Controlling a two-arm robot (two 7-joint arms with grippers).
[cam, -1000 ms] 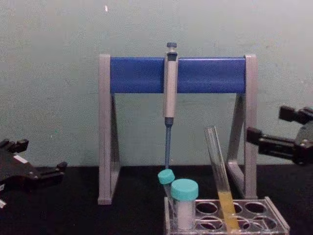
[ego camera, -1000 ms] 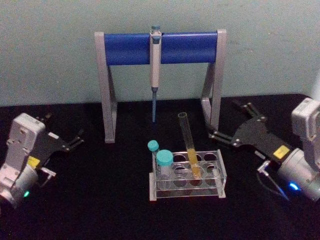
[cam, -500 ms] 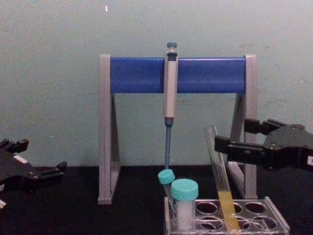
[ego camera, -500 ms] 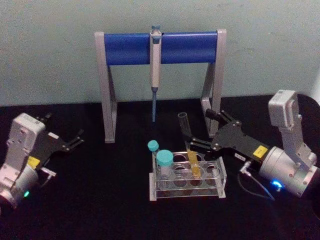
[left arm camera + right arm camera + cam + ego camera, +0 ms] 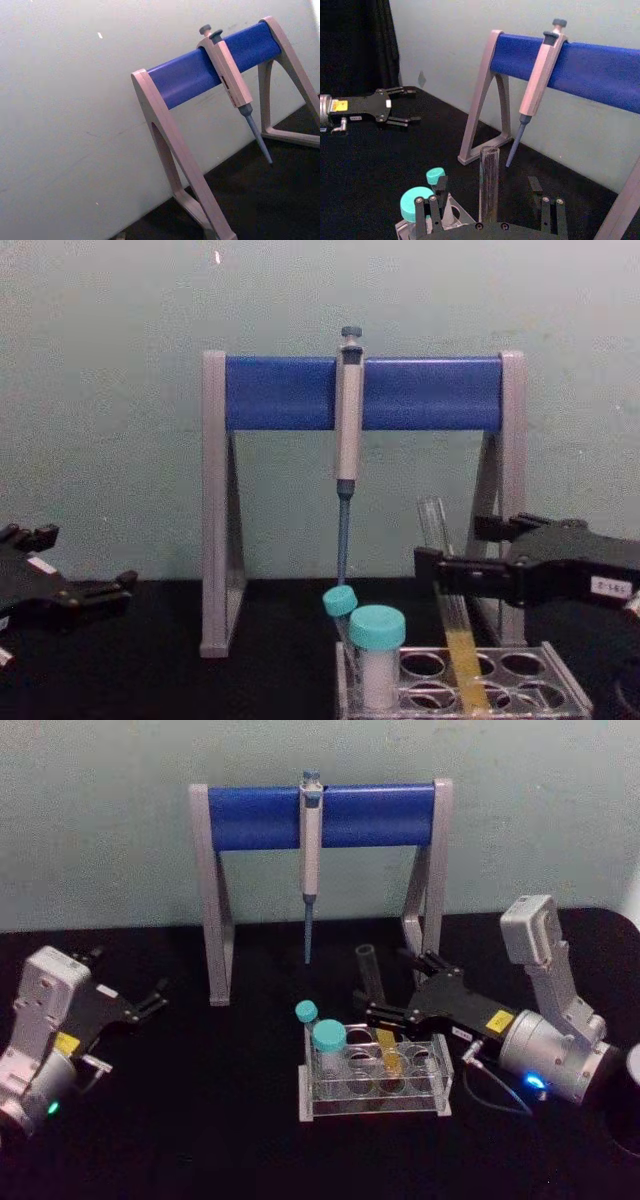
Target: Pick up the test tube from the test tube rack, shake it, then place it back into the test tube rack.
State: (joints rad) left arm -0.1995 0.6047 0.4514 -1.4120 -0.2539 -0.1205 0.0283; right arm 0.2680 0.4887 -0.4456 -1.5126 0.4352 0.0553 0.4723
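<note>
Since a second ago the right gripper (image 5: 388, 985) has swung in from the right side of the table and dropped toward the rack (image 5: 375, 1102), while the left gripper (image 5: 130, 975) has stayed parked at the far left, fingers spread and empty. The right gripper's jaws now stand apart on either side of the tube (image 5: 377, 1003), one finger before it and one behind, with glass showing between them in the wrist view; I see no contact yet, so this is the moment just before the pinch. The tube itself is seated in a hole right of the rack's middle, leaning with its open mouth toward the robot's left, yellow liquid filling its lower part. Two capped tubes (image 5: 325, 1035) stand in the rack just to the left, and the pipette stand (image 5: 320, 815) rises behind. To do the grasp well, I would centre the glass between the pads first, then close slowly and only as firmly as slim glass allows. The hold looks best placed where the fingers now sit, above the rack top and the liquid line, leaving the mouth free. The lift should probably follow the tube's own lean rather than go straight up, or the round bottom may bind in its hole and drag the light rack. With no cap, any shaking calls for short, gentle strokes, kept near upright.
</note>
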